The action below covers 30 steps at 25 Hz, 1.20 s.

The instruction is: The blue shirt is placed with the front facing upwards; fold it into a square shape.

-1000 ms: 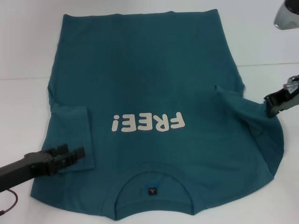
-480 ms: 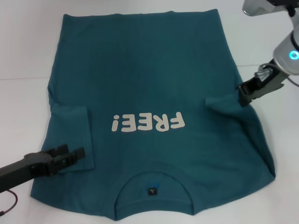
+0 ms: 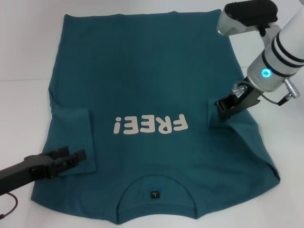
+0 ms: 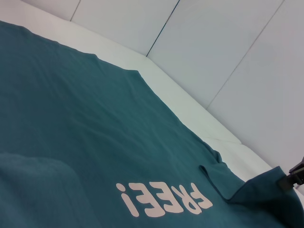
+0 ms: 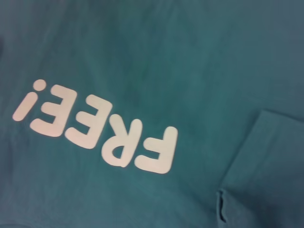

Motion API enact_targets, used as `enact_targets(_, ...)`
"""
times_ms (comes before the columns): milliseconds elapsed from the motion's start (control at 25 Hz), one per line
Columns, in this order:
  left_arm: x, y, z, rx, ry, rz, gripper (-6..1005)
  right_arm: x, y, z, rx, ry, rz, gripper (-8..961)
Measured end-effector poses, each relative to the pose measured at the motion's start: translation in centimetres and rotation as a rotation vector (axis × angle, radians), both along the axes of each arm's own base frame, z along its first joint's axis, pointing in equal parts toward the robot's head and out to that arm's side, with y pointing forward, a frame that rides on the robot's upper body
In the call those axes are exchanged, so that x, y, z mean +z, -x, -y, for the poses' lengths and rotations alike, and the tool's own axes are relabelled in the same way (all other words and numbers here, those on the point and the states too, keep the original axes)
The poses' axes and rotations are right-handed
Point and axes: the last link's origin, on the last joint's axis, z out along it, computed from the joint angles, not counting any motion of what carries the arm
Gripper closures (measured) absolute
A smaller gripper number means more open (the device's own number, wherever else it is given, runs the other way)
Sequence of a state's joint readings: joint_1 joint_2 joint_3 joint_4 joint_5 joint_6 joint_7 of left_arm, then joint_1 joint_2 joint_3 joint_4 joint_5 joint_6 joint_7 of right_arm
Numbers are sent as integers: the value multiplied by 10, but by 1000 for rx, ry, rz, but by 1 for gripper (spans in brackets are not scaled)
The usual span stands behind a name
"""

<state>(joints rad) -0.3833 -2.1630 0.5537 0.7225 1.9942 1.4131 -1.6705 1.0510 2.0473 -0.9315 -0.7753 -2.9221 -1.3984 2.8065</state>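
The blue shirt [image 3: 152, 109] lies flat on the white tabletop [image 3: 23, 57], front up, collar nearest the robot. Step in hand, by judgement: folding the sleeves inward. The right hand [image 3: 224, 108] is clamped on the right sleeve [image 3: 219, 113], holding it over the shirt body beside the "FREE!" lettering [image 3: 151, 125]. The left hand [image 3: 71, 157] rests at the folded left sleeve [image 3: 76, 130]; its grip is open. Next move calls for releasing the right sleeve flat.
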Motion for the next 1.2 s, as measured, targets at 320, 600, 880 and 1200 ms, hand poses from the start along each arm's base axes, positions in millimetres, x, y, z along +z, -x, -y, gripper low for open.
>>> enact_targets(320, 0, 0, 0, 2, -2, -2, 248, -6, 7, -1, 19, 4, -68, 927)
enact_targets(600, 4, 3, -1, 12, -19, 5, 249, -8, 5, 5, 29, 55, -68, 744)
enact_targets(880, 5, 1, -1, 26, -9, 24, 249, -4, 7, 5, 74, 47, -166, 458)
enact_targets(1200, 27, -12, 2, 108, 95, 161, 249, 20, -8, 9, 140, -37, -542, 366)
